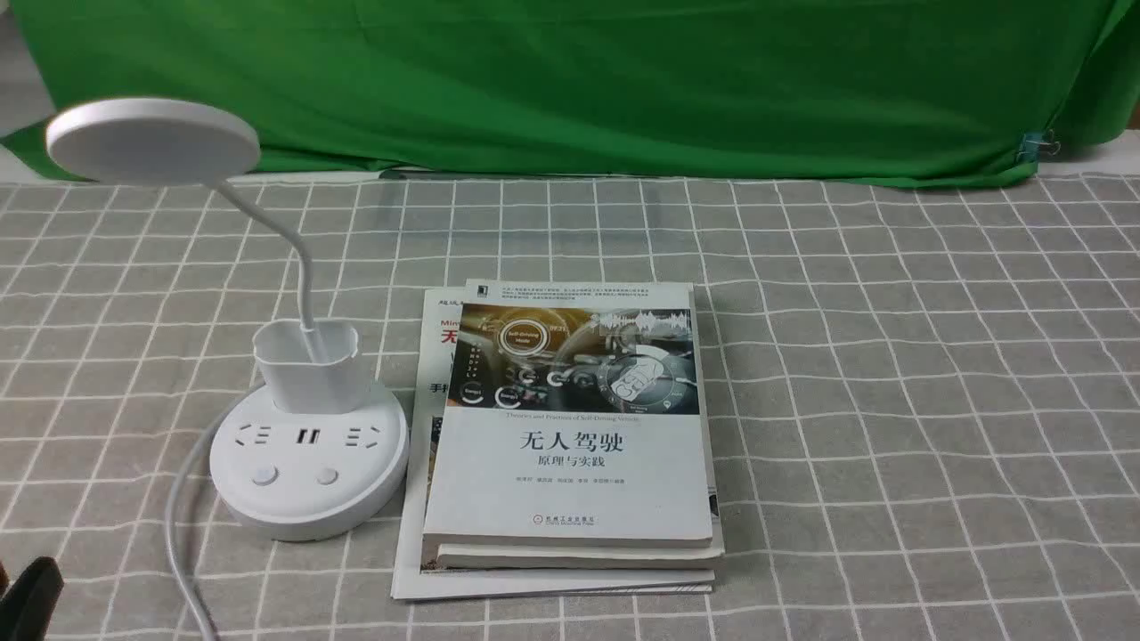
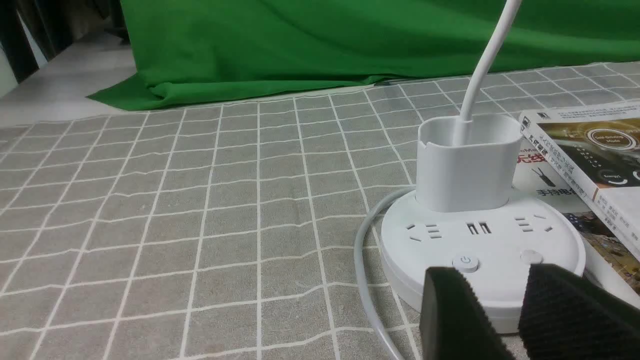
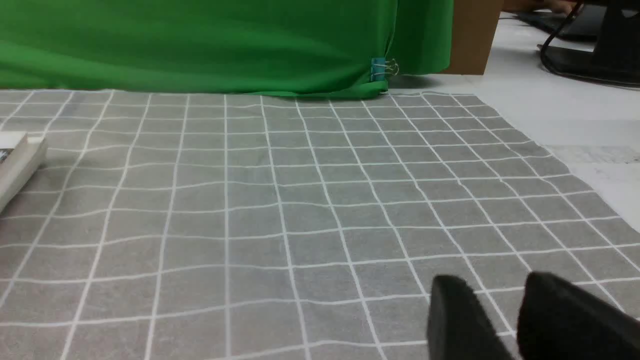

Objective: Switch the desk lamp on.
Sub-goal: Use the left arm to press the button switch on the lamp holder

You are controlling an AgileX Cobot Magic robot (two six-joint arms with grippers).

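Note:
The white desk lamp point(image 1: 307, 463) stands at the table's left, with a flat round head point(image 1: 151, 141), a thin bent neck, a small cup point(image 1: 312, 365) and a round base with sockets. Two round buttons point(image 1: 264, 474) sit side by side on the base's front. In the left wrist view the lamp base point(image 2: 480, 240) is just ahead of my left gripper point(image 2: 492, 272). Its jaws stand a little apart and empty, just short of the power button point(image 2: 465, 262) and the second button point(image 2: 531, 256). My right gripper point(image 3: 492, 282) is a little open, empty, low over bare cloth, far from the lamp.
A stack of books point(image 1: 570, 427) lies right beside the lamp base. The lamp's white cord point(image 1: 183, 534) runs from the base's left side to the front edge. A grey checked cloth point(image 1: 891, 356) covers the table. A green backdrop point(image 1: 570, 80) hangs behind.

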